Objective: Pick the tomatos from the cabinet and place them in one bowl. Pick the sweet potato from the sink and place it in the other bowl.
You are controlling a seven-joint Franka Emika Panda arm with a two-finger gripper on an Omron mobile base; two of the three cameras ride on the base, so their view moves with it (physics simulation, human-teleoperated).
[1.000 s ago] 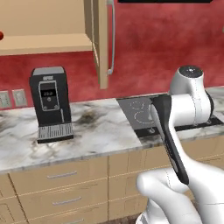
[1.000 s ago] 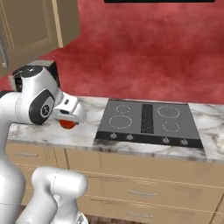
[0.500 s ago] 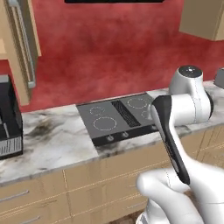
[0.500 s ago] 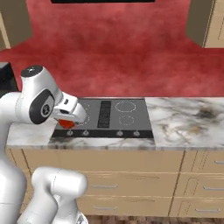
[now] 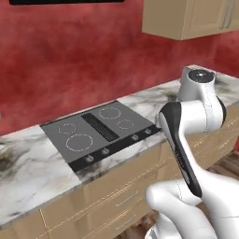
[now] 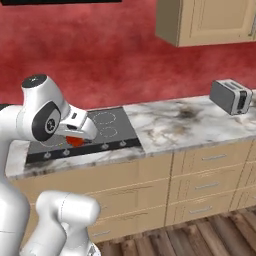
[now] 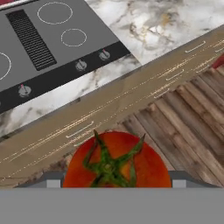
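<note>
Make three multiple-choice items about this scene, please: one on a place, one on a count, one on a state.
1. Where does the toaster stand?
A. on the marble counter, to the right of the cooktop
B. on the wooden floor
C. on top of the cooktop

2. How many round rings are marked on the cooktop?
A. two
B. four
C. six

3. What is the state of the gripper?
A. open and empty
B. shut on a tomato
C. shut on a spoon

Answers:
1. A, the right base view shows it on the counter, apart from the cooktop.
2. B, the left base view shows four rings.
3. B, the hand view shows the red tomato between the fingertips.
</note>
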